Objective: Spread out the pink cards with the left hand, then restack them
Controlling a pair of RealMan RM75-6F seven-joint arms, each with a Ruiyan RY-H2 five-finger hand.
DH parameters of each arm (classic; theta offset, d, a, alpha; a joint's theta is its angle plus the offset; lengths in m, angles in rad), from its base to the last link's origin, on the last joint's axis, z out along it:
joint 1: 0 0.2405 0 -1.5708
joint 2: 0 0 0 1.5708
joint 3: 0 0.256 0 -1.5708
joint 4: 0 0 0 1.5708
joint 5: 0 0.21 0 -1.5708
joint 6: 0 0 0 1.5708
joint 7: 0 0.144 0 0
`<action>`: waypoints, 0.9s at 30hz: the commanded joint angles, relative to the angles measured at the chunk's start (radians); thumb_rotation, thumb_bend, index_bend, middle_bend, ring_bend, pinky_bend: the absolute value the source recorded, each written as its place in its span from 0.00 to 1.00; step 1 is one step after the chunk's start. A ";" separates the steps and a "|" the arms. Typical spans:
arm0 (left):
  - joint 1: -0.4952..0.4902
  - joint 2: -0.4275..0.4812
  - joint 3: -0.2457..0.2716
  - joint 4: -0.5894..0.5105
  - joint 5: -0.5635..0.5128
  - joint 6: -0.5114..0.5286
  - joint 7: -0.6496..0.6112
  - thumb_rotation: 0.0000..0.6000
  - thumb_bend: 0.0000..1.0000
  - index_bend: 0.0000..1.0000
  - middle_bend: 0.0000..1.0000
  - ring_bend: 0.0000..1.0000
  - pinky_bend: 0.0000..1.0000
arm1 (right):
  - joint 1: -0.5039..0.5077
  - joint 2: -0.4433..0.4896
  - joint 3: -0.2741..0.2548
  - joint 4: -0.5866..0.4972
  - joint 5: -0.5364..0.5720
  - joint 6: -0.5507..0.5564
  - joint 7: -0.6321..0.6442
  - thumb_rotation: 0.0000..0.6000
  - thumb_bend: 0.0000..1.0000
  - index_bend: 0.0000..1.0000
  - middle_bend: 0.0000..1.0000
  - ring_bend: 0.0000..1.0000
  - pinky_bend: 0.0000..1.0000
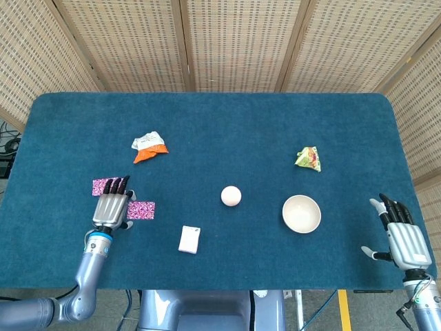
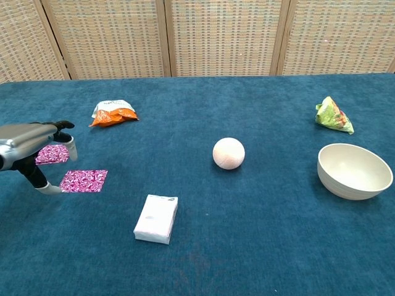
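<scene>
Two pink patterned cards lie apart on the blue table at the left. One card point(image 1: 142, 210) point(image 2: 84, 180) sits nearer the front, the other point(image 1: 101, 186) point(image 2: 52, 153) further back and left. My left hand point(image 1: 111, 207) point(image 2: 29, 140) hovers between them with fingers extended and apart, holding nothing; it partly covers the far card. In the head view my right hand point(image 1: 402, 236) hovers open near the table's front right corner; the chest view does not show it.
An orange and white snack bag point(image 1: 149, 147) point(image 2: 111, 112) lies behind the cards. A white tissue pack point(image 1: 189, 239) point(image 2: 156, 219), a pale ball point(image 1: 231, 196) point(image 2: 228, 153), a cream bowl point(image 1: 302, 214) point(image 2: 354, 171) and a green packet point(image 1: 309, 158) point(image 2: 333, 115) are spread to the right.
</scene>
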 commanded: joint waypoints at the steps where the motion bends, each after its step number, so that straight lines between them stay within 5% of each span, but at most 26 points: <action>1: 0.001 -0.011 -0.014 0.016 -0.024 0.004 0.004 1.00 0.14 0.35 0.00 0.00 0.00 | 0.000 0.000 0.000 0.000 -0.001 -0.001 -0.001 1.00 0.13 0.09 0.00 0.00 0.00; 11: -0.002 -0.077 -0.073 0.068 -0.131 0.031 0.031 1.00 0.15 0.35 0.00 0.00 0.00 | 0.001 0.001 -0.002 -0.001 -0.005 -0.001 0.004 1.00 0.13 0.09 0.00 0.00 0.00; 27: -0.016 -0.126 -0.096 0.066 -0.145 0.059 0.066 1.00 0.16 0.35 0.00 0.00 0.00 | 0.000 0.005 -0.004 0.000 -0.014 0.003 0.020 1.00 0.13 0.09 0.00 0.00 0.00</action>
